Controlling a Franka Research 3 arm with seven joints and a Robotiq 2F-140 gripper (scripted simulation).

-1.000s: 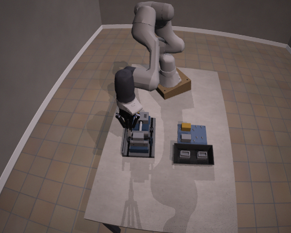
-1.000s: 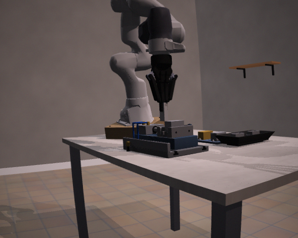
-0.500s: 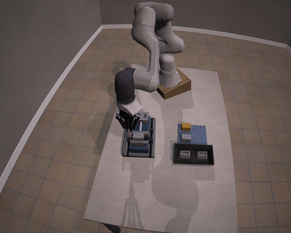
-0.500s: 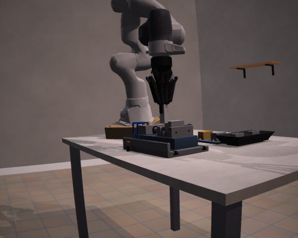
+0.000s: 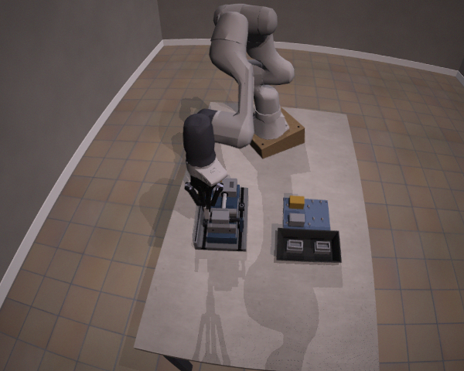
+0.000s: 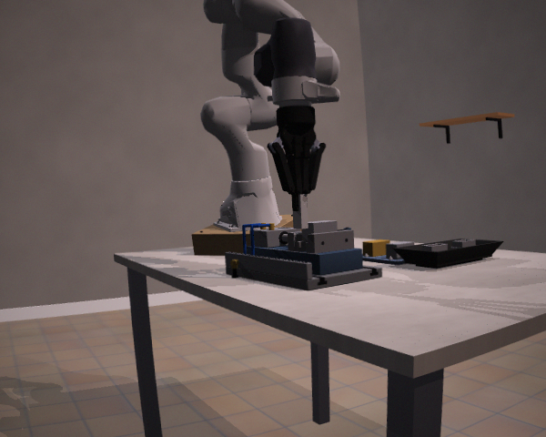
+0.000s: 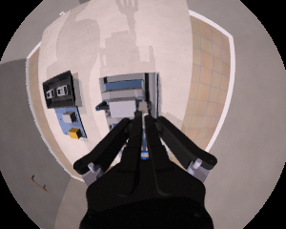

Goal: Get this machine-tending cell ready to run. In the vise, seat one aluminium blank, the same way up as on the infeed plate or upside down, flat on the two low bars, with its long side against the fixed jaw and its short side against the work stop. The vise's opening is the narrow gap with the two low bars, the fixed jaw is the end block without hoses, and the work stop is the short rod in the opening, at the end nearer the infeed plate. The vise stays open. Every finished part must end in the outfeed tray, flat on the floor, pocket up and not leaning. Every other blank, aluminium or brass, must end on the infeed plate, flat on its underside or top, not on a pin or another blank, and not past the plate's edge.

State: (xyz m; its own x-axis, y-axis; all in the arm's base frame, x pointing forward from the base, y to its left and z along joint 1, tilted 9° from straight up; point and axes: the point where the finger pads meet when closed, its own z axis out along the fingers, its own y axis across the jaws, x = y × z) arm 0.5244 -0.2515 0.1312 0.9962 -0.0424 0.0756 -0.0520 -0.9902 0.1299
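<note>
Fingers of the black robot hand (image 6: 298,207) are pressed tight together and hold nothing; they point straight down over the blue and grey vise (image 5: 220,223), near its left side around the middle. A grey aluminium block (image 5: 220,216) already sits in the vise's narrow gap, and it looks as if the closed hand is being used to nudge it into place. I think the step now is seating that block snug against the end block without hoses and against the short stop rod, which is too small to make out. The next move likely calls for a slow, gentle push, low enough to meet the block's side but not so hard that it tips off the two low bars. On the blue flat infeed plate (image 5: 322,207) rest a yellow brass block (image 5: 296,201) and another grey aluminium block (image 5: 296,219), well apart from the vise. Just beside the plate, the black outfeed tray (image 5: 336,239) holds two grey finished parts (image 5: 294,246) lying flat with pockets up. Everything stands on a pale grey table (image 6: 451,320) with dark legs. The room has a brown tiled floor (image 5: 424,159), grey walls and a small wooden wall shelf (image 6: 466,119).
</note>
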